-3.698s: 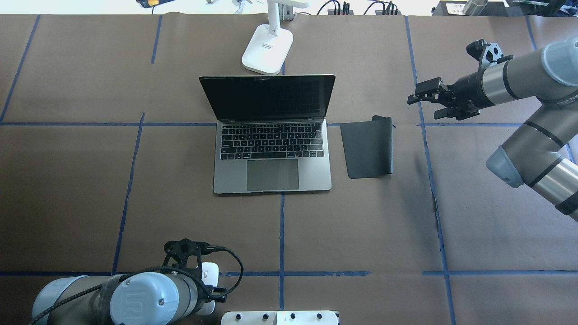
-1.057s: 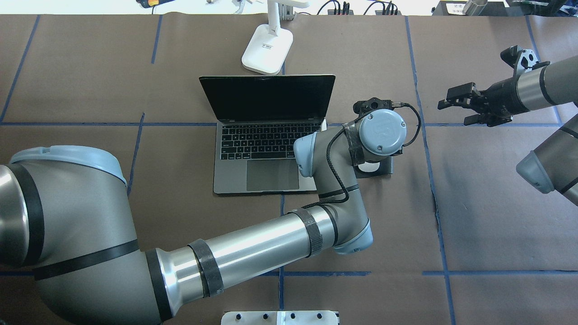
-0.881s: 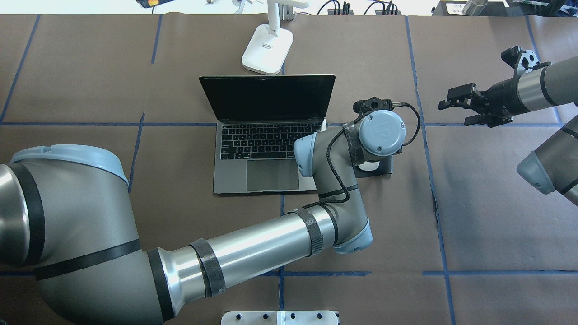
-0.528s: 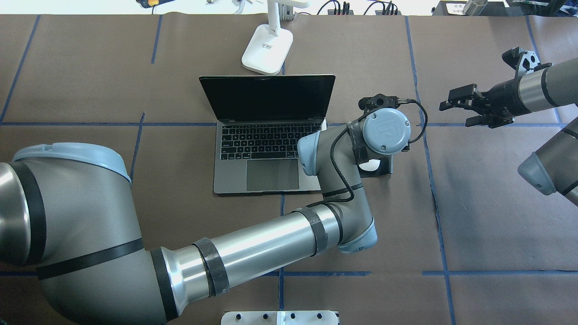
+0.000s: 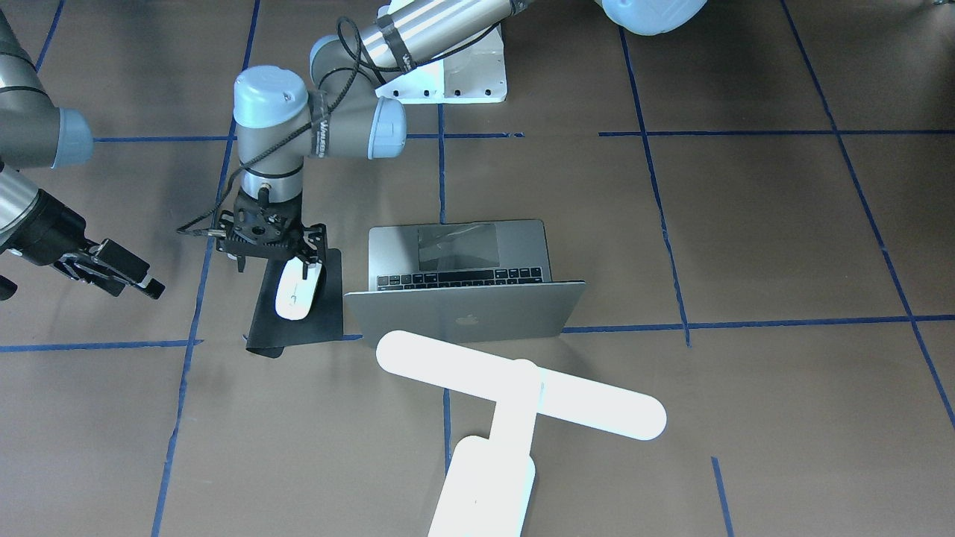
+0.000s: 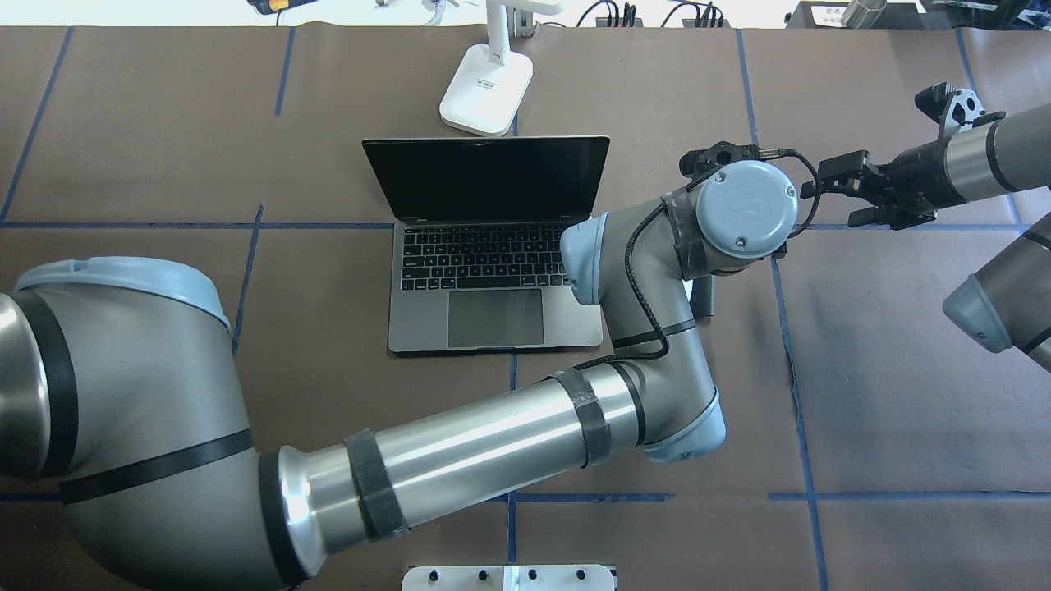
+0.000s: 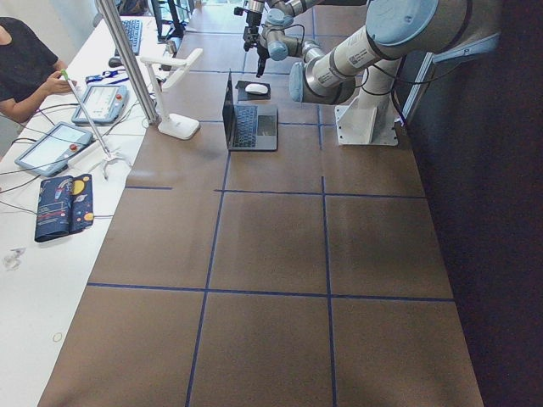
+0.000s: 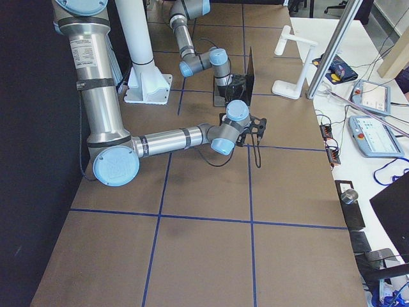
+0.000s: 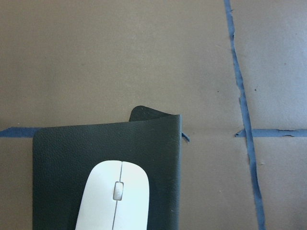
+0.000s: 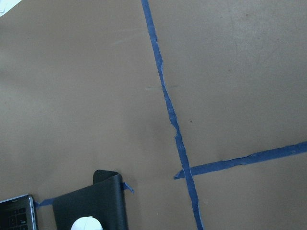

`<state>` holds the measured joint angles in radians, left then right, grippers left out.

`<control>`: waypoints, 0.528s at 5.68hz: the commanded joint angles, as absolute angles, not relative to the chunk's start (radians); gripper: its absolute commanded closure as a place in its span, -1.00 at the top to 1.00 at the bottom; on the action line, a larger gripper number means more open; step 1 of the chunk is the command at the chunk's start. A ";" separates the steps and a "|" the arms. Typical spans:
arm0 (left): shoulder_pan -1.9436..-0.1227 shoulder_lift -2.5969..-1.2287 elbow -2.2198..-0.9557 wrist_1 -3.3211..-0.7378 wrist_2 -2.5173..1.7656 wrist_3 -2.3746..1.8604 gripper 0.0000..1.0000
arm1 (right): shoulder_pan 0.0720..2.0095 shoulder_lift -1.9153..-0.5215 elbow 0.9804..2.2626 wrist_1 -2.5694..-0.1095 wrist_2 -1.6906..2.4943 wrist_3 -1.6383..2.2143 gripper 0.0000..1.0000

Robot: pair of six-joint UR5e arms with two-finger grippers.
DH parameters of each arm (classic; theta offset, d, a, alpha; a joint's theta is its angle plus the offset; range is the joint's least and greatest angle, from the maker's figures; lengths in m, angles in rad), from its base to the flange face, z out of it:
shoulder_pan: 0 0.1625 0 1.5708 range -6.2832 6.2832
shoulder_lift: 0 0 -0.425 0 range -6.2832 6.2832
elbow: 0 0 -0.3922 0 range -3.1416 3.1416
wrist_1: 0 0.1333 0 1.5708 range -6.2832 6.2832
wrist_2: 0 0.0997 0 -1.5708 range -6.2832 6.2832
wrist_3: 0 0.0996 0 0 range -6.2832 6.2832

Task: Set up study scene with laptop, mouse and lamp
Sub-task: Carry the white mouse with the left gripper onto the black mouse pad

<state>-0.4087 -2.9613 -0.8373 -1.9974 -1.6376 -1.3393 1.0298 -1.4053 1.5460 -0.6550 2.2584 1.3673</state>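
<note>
The white mouse (image 5: pixel 293 292) lies free on the black mat (image 5: pixel 328 313), beside the open grey laptop (image 5: pixel 464 315). My left gripper (image 5: pixel 276 259) hangs open just above the mouse's robot-side end, its fingers off it. The left wrist view looks down on the mouse (image 9: pixel 114 201) and the mat (image 9: pixel 96 143), whose far corner is curled. From overhead my left wrist hides the mouse, and only a strip of the mat (image 6: pixel 703 297) shows. My right gripper (image 6: pixel 839 193) hovers open to the right of the mat. The white lamp (image 5: pixel 522 384) stands behind the laptop (image 6: pixel 493 279).
The lamp's base (image 6: pixel 486 90) sits at the table's far edge behind the laptop's screen. The white pedestal (image 5: pixel 462 74) is at the robot's base. Tablets and cables lie on the side bench (image 8: pixel 370 128), and a person (image 7: pixel 25 68) sits there.
The left arm brought the mouse from the near edge to the mat. It has since let go and its wrist has risen a little. The right gripper drew back rightward.
</note>
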 commanded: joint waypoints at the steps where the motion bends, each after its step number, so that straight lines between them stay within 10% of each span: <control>1: -0.411 -2.782 -1.227 -1.803 -1.669 -1.339 1.00 | 1.054 -1.410 1.548 -0.655 2.266 1.362 1.00; 3: -0.455 -2.575 -1.521 -1.746 -1.672 -1.330 1.00 | 1.150 -1.429 1.539 -0.667 2.327 1.262 1.00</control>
